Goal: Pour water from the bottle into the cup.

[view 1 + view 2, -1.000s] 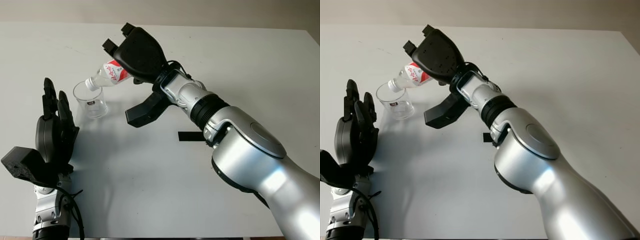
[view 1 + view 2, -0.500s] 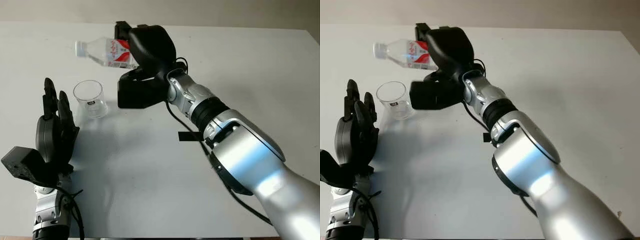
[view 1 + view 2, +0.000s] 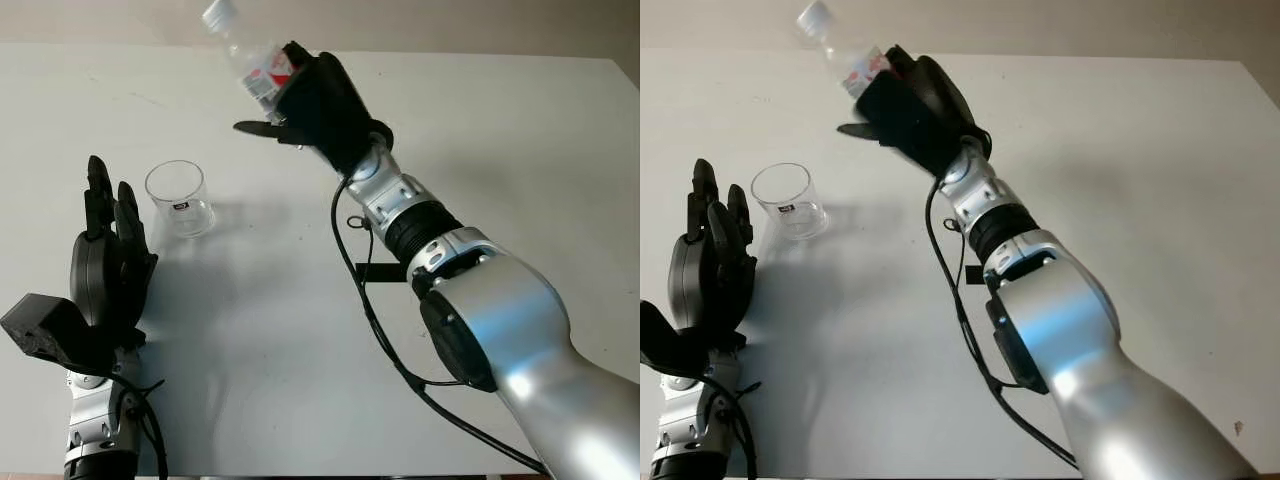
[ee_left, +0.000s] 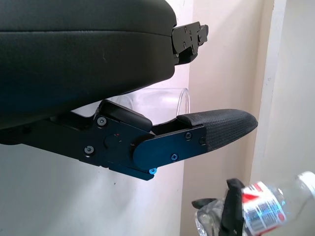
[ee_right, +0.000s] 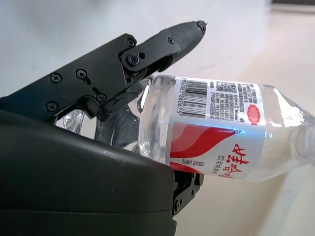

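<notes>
My right hand (image 3: 310, 95) is shut on a clear plastic bottle (image 3: 250, 55) with a red and white label, held high above the far part of the table. The bottle is nearly upright, its white cap (image 3: 218, 13) pointing up and away to the left. In the right wrist view the labelled bottle (image 5: 216, 140) lies across my black fingers (image 5: 133, 61). A clear cup (image 3: 179, 197) stands upright on the table to the left, well below and apart from the bottle. My left hand (image 3: 105, 260) is open, at the near left beside the cup.
The white table (image 3: 500, 150) spreads wide to the right and front. A small black strip (image 3: 382, 272) lies on it under my right forearm. A black cable (image 3: 365, 310) hangs along that arm.
My right hand has lifted the bottle away from the cup and turned it from tipped down, through level, to nearly upright. The left hand and the cup have not moved.
</notes>
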### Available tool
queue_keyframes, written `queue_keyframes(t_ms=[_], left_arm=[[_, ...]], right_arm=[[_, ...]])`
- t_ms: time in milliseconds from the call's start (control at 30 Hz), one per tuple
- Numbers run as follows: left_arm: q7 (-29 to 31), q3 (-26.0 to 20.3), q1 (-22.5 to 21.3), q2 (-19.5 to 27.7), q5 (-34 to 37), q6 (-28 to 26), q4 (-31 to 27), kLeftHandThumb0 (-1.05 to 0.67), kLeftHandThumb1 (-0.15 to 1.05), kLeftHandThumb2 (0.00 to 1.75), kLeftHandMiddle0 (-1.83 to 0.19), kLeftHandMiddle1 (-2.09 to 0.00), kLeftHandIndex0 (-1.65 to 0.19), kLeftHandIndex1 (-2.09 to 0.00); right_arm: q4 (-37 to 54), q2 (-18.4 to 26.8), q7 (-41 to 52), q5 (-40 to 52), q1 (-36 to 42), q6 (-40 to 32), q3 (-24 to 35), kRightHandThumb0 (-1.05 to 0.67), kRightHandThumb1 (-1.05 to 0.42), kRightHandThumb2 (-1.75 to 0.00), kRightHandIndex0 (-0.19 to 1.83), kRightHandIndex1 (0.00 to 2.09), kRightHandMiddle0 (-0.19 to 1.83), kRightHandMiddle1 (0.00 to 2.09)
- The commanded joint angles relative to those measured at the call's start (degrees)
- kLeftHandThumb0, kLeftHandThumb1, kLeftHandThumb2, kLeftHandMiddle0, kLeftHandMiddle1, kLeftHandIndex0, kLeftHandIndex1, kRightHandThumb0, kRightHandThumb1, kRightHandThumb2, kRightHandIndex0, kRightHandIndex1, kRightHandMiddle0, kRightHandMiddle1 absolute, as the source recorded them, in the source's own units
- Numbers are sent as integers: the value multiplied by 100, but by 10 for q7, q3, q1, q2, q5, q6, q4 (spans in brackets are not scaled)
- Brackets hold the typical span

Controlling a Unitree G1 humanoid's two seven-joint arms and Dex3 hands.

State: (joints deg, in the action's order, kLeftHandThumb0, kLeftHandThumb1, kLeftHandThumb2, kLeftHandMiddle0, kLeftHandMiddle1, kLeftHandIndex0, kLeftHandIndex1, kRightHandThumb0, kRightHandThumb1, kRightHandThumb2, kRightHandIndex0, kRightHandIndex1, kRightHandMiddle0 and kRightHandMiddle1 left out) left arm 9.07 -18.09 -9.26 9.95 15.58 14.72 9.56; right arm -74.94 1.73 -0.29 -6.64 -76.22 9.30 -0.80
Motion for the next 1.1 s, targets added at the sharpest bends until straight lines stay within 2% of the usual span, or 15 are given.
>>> queue_keyframes(t_ms=[0, 67, 133, 267, 333, 433, 567, 667, 900, 1000, 1067], left_arm=[[4, -3, 26, -5, 5, 1, 16, -80, 105, 66, 16, -5, 19, -4], [8, -4, 25, -5, 7, 1, 17, -79, 105, 67, 17, -5, 19, -4], [12, -5, 25, -3, 8, 3, 19, -78, 105, 68, 17, -5, 19, -4], [18, -6, 26, -1, 7, 4, 21, -78, 105, 69, 17, -5, 19, -2], [18, -6, 27, 0, 4, 4, 20, -77, 105, 70, 17, -5, 19, -2], [16, -5, 29, 0, 3, 2, 18, -77, 105, 70, 17, -6, 18, -3], [13, -4, 32, 0, -1, 1, 14, -78, 105, 71, 17, -5, 19, -3], [9, -3, 33, -2, 1, -6, 8, -77, 105, 72, 17, -5, 19, -2], [11, -5, 41, 2, 4, -18, -3, -77, 105, 74, 19, -5, 19, 0], [15, -6, 45, 5, 7, -21, -9, -76, 105, 75, 19, -4, 19, 0], [16, -8, 46, 6, 8, -21, -11, -76, 105, 76, 19, -3, 19, 0]], right_arm=[[29, 16, 55, 48, 15, -1, 44, -16, -104, -26, 141, 209, 139, 209], [59, 28, 131, 98, 39, 1, 78, -13, -103, -34, 161, 209, 144, 209], [95, 39, 182, 125, 67, 3, 91, -12, -104, -34, 164, 209, 146, 209], [230, 64, 283, 165, 165, -3, 94, -15, -105, -34, 143, 209, 135, 209], [293, 73, 310, 180, 205, -20, 93, -16, -105, -35, 140, 209, 131, 209], [395, 83, 329, 207, 271, -62, 95, -15, -105, -37, 137, 209, 124, 209], [488, 95, 336, 231, 337, -102, 96, -12, -105, -39, 165, 209, 131, 209], [543, 110, 321, 219, 382, -114, 90, -14, -105, -37, 170, 209, 133, 209], [610, 129, 292, 186, 442, -139, 67, -13, -105, -36, 150, 209, 127, 209], [634, 123, 284, 187, 465, -150, 62, -14, -105, -36, 132, 209, 114, 209], [655, 113, 275, 191, 485, -160, 55, -14, -105, -37, 132, 209, 111, 209]])
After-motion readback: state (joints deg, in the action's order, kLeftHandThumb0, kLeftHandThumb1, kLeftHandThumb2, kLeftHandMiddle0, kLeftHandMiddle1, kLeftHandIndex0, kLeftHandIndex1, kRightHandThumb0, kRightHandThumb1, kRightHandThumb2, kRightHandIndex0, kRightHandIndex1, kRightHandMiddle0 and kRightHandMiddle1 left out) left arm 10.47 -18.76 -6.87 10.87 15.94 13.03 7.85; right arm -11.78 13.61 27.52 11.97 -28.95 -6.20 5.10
